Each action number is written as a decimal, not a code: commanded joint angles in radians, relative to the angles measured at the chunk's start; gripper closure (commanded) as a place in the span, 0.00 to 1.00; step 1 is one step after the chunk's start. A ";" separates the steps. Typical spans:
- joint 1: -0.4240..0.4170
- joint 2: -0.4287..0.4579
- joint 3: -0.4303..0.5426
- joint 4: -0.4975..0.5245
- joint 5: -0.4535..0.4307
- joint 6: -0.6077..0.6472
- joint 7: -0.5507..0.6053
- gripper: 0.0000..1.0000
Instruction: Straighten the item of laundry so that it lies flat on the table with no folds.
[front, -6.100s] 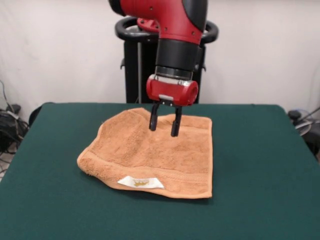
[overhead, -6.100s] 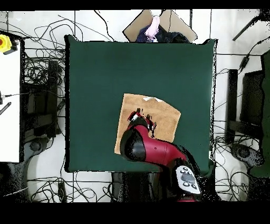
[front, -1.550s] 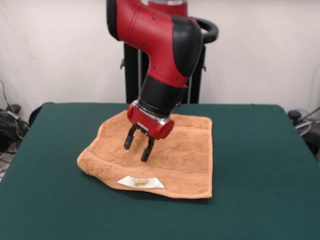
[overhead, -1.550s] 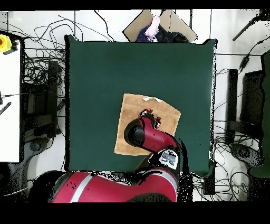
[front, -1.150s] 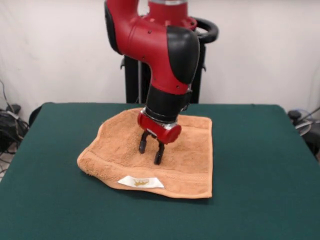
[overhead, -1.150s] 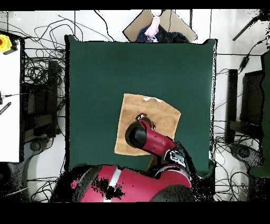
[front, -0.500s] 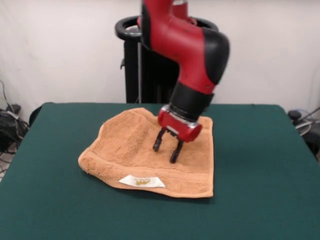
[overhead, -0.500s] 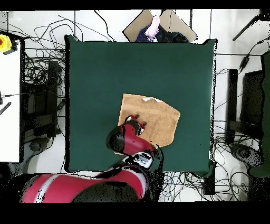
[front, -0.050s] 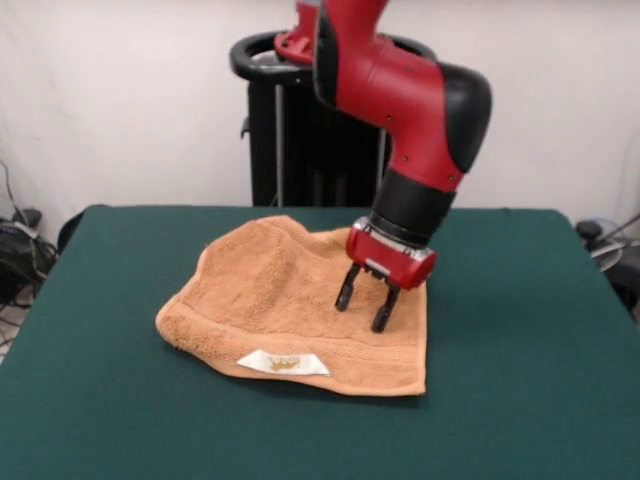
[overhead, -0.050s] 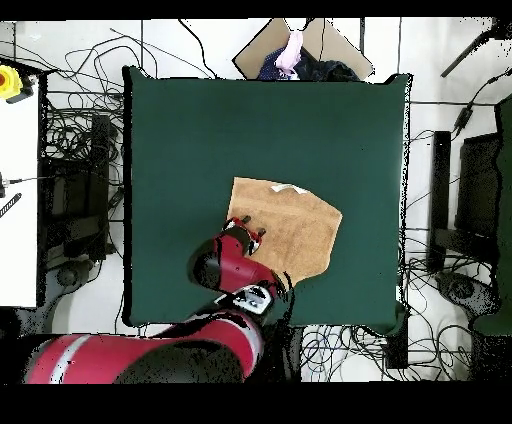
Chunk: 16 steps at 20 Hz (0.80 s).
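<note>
The gripper (front, -0.050s: 364, 308) hangs with its fingers spread apart, empty, tips at the orange terry towel (front, -0.050s: 270, 300) near its edge.

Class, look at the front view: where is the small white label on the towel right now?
The white label lies on the towel along its near edge, left of centre, beside the woven band. The open gripper hangs further right, over the towel's right part.

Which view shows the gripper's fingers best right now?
The front view: the gripper hangs open, tips low over the towel. Overhead, the arm hides most of it; only its tip shows.
</note>
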<state>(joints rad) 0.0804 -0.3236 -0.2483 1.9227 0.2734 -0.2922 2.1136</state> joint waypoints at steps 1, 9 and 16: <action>-0.254 0.017 0.307 -0.077 -0.183 -0.090 0.225 0.00; -0.085 -0.008 0.107 -0.049 -0.005 -0.014 0.192 0.00; -0.004 -0.013 0.008 -0.042 0.092 0.040 0.152 0.00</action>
<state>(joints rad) 0.0218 -0.3647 -0.2045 1.9306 0.2507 -0.3150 2.1137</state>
